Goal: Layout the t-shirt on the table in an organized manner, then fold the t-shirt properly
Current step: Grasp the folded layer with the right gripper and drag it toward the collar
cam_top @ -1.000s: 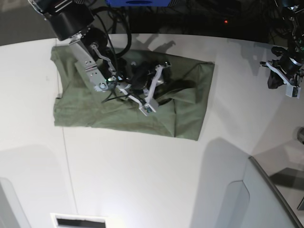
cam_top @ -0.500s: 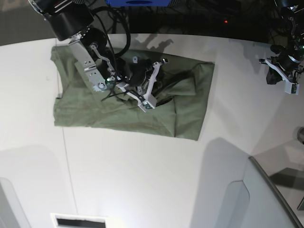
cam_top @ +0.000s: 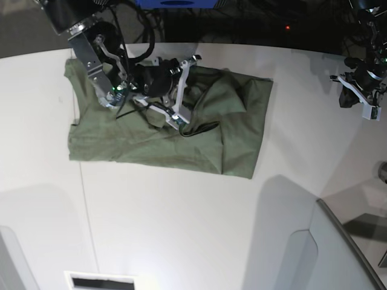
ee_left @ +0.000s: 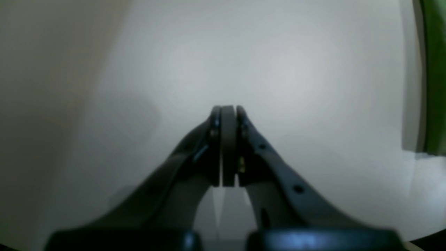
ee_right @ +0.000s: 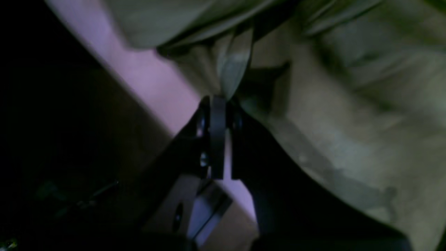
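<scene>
Olive-green cloth: the t-shirt (cam_top: 151, 136) lies spread and wrinkled on the far left part of the table (cam_top: 181, 229), a bunched ridge rising near its middle under the right arm.
White surface: the table carries a thin dark seam line (cam_top: 84, 205) running from the shirt's near edge toward the camera.
Right gripper (ee_right: 217, 104): jaws drawn together with only a sliver between them; in the right wrist view a narrow pleat of the t-shirt (ee_right: 348, 104) runs up from the tips, pinched there.
Right gripper, base view (cam_top: 181, 118): sits low over the shirt's centre, touching the raised fold.
Left gripper (ee_left: 224, 111): pads pressed flat against each other, nothing between them, hanging above bare table (ee_left: 278, 69).
Left gripper, base view (cam_top: 357, 90): well apart from the shirt, at the table's far right edge.
Grey panel (cam_top: 338, 254): stands at the near right corner.
</scene>
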{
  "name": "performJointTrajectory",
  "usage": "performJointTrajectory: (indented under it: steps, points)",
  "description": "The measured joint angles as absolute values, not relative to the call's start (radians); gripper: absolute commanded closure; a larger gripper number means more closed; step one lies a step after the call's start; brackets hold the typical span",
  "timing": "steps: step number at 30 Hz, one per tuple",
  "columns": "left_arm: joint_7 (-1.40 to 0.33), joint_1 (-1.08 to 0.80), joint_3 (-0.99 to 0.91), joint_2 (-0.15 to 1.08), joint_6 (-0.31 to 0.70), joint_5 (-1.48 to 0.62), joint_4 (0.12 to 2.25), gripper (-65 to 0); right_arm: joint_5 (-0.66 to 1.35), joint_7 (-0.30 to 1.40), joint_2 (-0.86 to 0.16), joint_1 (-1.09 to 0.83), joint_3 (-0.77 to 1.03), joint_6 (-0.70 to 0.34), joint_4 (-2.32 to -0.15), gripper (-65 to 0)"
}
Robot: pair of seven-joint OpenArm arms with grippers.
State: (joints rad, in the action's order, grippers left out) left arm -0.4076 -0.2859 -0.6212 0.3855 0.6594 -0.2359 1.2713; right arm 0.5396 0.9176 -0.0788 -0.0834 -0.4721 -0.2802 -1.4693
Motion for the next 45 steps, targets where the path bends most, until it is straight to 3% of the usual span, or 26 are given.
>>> performJointTrajectory:
  steps: [6, 20, 26, 28, 34, 40, 45]
  points:
    - [-0.407, -0.286, -0.621, 0.385, 0.659, -0.237, 1.271, 0.0, 0.524, 0.989, -0.097, -0.097, -0.374, -0.279, -1.538, 0.0]
    - [-0.407, -0.286, -0.621, 0.388, 0.659, -0.237, 1.271, 0.0, 0.527, 0.999, -0.143, -0.122, -0.37, -0.278, -1.534, 0.0]
    - [-0.407, -0.286, -0.621, 0.388, 0.659, -0.236, 1.271, 0.0, 0.525, 0.994, -0.162, -0.12, -0.379, -0.155, -1.534, -0.3]
    - [-0.408, -0.286, -0.621, 0.388, 0.659, -0.236, 1.271, 0.0, 0.526, 0.996, -0.162, -0.113, -0.379, -0.153, -1.533, -3.9]
    - [-0.407, -0.286, -0.551, 0.391, 0.659, -0.237, 1.271, 0.0, 0.529, 0.997, -0.162, -0.089, -0.379, -0.152, -1.539, -24.8]
    - [-0.407, -0.286, -0.548, 0.394, 0.659, -0.237, 1.271, 0.0, 0.481, 0.999, -0.187, -0.094, -0.402, -0.147, -1.716, -25.5]
    - [-0.408, -0.263, -0.549, 0.388, 0.659, -0.234, 1.268, 0.0, 0.119, 0.981, -0.174, 0.006, -0.633, -0.151, -1.738, -26.3]
